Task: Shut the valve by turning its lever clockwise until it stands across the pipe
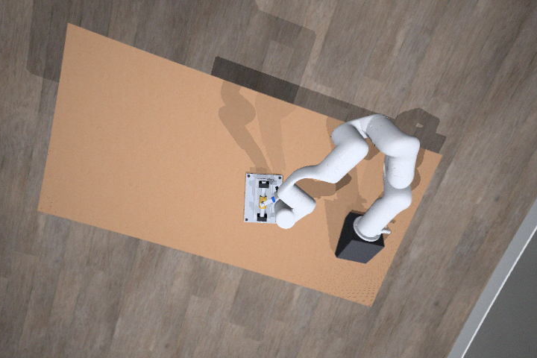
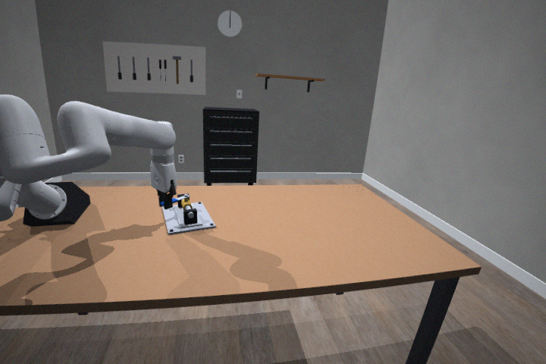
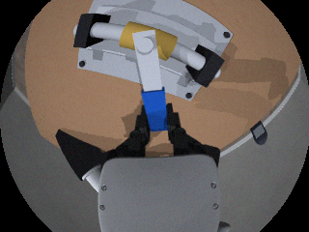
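Observation:
The valve sits on a grey base plate (image 3: 150, 42) on the table: a white pipe (image 3: 149, 38) between two black clamps, with a yellow body (image 3: 147, 39) in the middle. The lever (image 3: 150, 68) is a flat pale strip with a blue tip (image 3: 154, 110), reaching from the stem toward me at a steep angle to the pipe, close to across it. My gripper (image 3: 157, 111) is shut on the blue tip, one black finger on each side. The plate (image 1: 261, 197) and blue tip (image 1: 273, 198) show in the top view, the gripper (image 2: 167, 200) and valve (image 2: 186, 210) in the exterior view.
The arm's black base (image 1: 359, 238) stands on the table near the plate. The table edge (image 3: 270, 131) runs close behind the gripper. A black drawer cabinet (image 2: 230, 145) stands against the back wall, away from the table.

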{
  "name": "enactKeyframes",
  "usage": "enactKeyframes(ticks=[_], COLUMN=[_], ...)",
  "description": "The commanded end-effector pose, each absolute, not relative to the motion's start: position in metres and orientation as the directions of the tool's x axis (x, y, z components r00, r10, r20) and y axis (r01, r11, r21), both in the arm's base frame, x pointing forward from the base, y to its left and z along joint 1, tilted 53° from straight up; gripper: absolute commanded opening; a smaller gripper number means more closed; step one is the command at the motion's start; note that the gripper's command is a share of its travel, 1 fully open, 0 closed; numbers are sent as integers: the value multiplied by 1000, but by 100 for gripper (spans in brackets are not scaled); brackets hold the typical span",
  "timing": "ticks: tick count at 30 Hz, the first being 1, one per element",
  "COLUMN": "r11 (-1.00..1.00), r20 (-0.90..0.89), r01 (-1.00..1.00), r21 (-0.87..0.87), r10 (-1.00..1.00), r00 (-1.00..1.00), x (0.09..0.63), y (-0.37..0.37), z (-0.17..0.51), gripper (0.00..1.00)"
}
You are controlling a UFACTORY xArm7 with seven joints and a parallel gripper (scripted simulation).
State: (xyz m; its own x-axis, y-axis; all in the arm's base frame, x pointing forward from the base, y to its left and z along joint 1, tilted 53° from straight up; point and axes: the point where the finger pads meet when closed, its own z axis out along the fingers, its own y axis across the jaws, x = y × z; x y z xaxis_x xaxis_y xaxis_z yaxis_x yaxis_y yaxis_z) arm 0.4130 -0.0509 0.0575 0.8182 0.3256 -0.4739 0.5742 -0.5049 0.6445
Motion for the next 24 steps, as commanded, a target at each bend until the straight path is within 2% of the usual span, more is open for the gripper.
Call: enactKeyframes(ticks=[1,24], r11=[-516,-552], r20=[-451,-362], r01=[549,436], r21=[658,711], r10=[314,244], r00=[835,900], x=[411,405], y=[-46,-40], z=[55,47], gripper=[0,0])
